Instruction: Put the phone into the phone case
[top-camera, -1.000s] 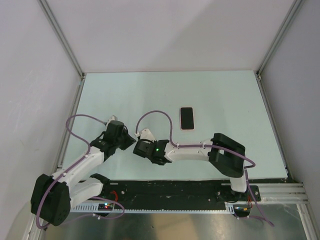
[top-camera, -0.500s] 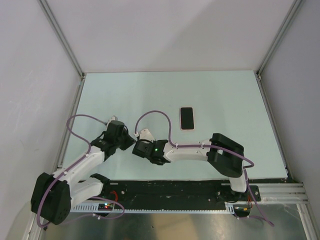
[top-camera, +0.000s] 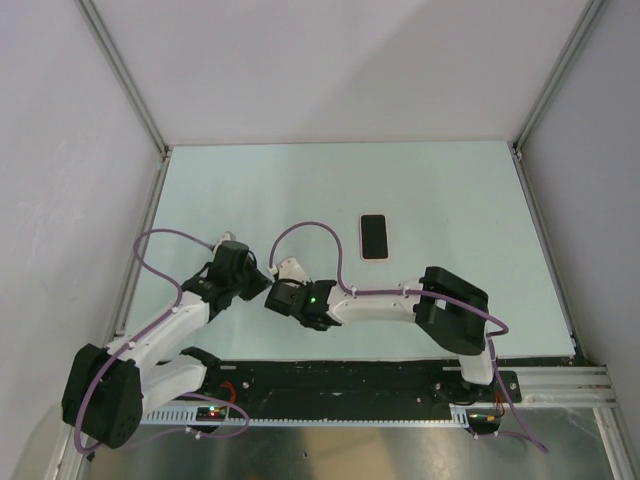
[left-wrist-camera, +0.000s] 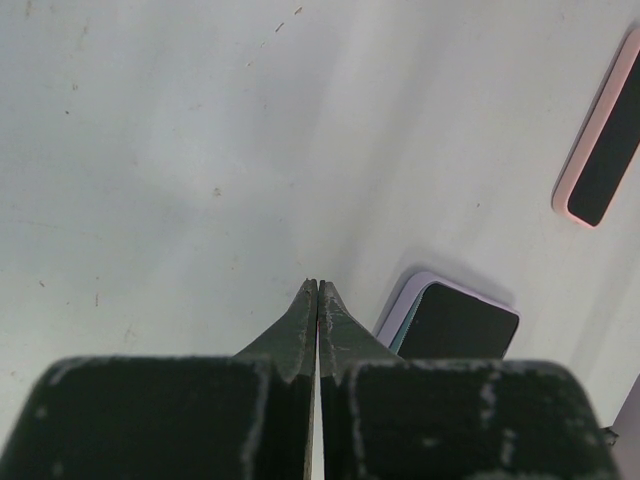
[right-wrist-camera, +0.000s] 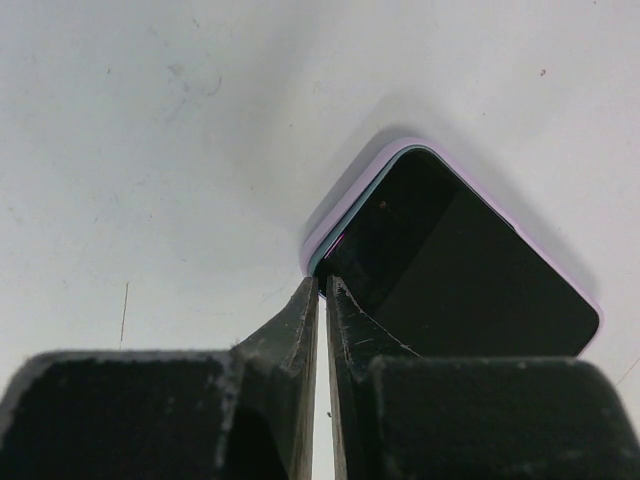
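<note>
1. From the top view, the left gripper (top-camera: 262, 283) and right gripper (top-camera: 276, 299) met tip to tip at lower left of centre on the table (top-camera: 250, 190). Their opening could not be told from here. A pink-rimmed phone (top-camera: 374, 237) lay flat just above centre, well apart from both.
2. In the left wrist view, the fingers (left-wrist-camera: 296, 325) were pressed together on nothing, tips over bare table. Just to their right, at lower right of the frame, lay the phone (left-wrist-camera: 458, 325), screen up inside a lilac case (left-wrist-camera: 402, 303). The top view hid this pair under the arms. The pink-rimmed phone sat at the upper right edge.
3. In the right wrist view, the fingers (right-wrist-camera: 298, 325) were closed to a thin slit, tips at the case's near corner. Whether they touched it could not be told. Both wrist views showed a teal strip between screen and lilac rim.
</note>
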